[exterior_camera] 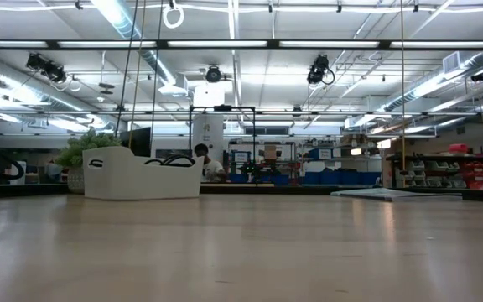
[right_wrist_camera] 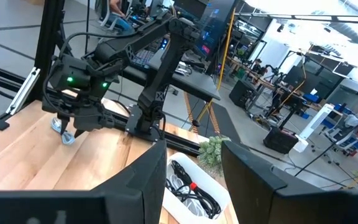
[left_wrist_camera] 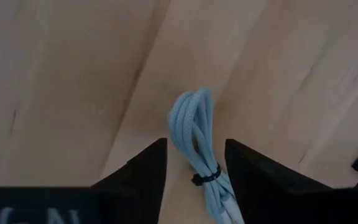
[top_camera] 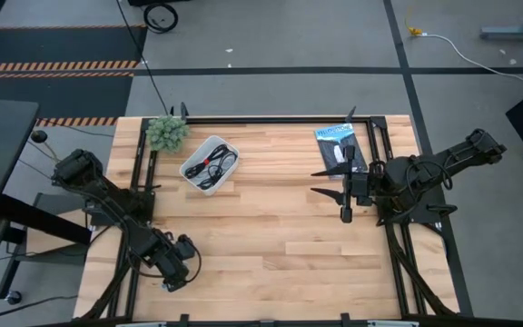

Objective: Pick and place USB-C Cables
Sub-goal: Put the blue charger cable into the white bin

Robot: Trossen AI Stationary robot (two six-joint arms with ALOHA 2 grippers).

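Note:
A short silver-grey cable bundle (left_wrist_camera: 191,124) with a black tie sits between the fingers of my left gripper (left_wrist_camera: 196,146), which is closing on it over the table's near left part (top_camera: 175,272). In the right wrist view the cable (right_wrist_camera: 65,134) lies on the table under that gripper. A white bin (top_camera: 210,163) at the far left holds black cables, one with a red tie (right_wrist_camera: 194,185). My right gripper (top_camera: 319,183) is open and holds nothing. It hovers right of the table's middle, pointing left. My left gripper is closing on the silver-grey bundle near its tied end (left_wrist_camera: 205,177), still loose between the two fingers, which come from above and lie along the bundle. Its looped end (left_wrist_camera: 188,102) sticks out past the fingertips. The bundle lies on the wood.
A small green plant (top_camera: 166,132) stands beside the bin at the far left corner. The flat blue-and-black packet (top_camera: 339,145) lies at the far right, close to my right gripper. Bare wood (top_camera: 261,236) spreads across the middle and near side. Black frame rails run along the edges.

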